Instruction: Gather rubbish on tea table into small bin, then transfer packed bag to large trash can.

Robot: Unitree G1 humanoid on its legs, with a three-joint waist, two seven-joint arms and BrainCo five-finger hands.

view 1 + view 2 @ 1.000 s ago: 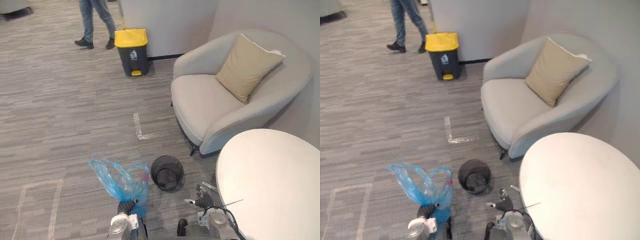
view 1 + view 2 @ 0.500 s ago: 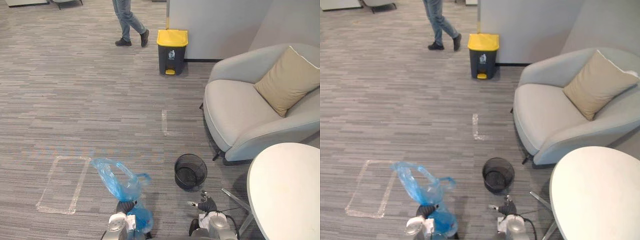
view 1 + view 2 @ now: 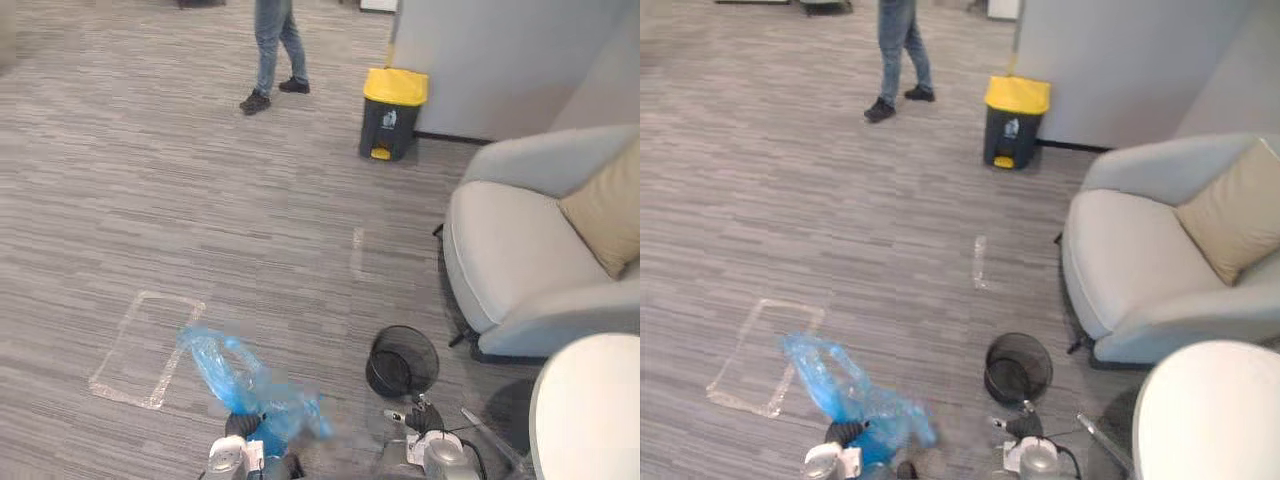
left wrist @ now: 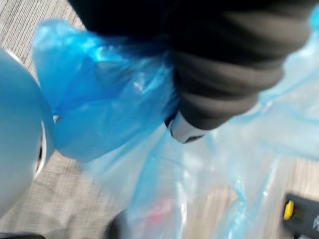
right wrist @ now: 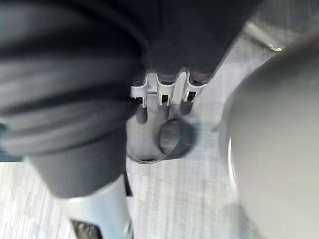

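Left hand (image 3: 241,424) clamped on bunched neck of translucent blue plastic bag (image 3: 235,375), bag raised, near left. Right hand (image 3: 425,416) empty, fingers straight, on near side of small black mesh bin (image 3: 402,362) standing on grey carpet (image 3: 150,200). Dark large trash can with yellow lid (image 3: 392,113) far, right of person's legs (image 3: 272,50).

The bag (image 3: 245,385) is seen near left, the small bin (image 3: 402,362) right of it. At right, the armchair (image 3: 520,270) is set behind the table (image 3: 590,410), the large trash can (image 3: 392,113) farther.
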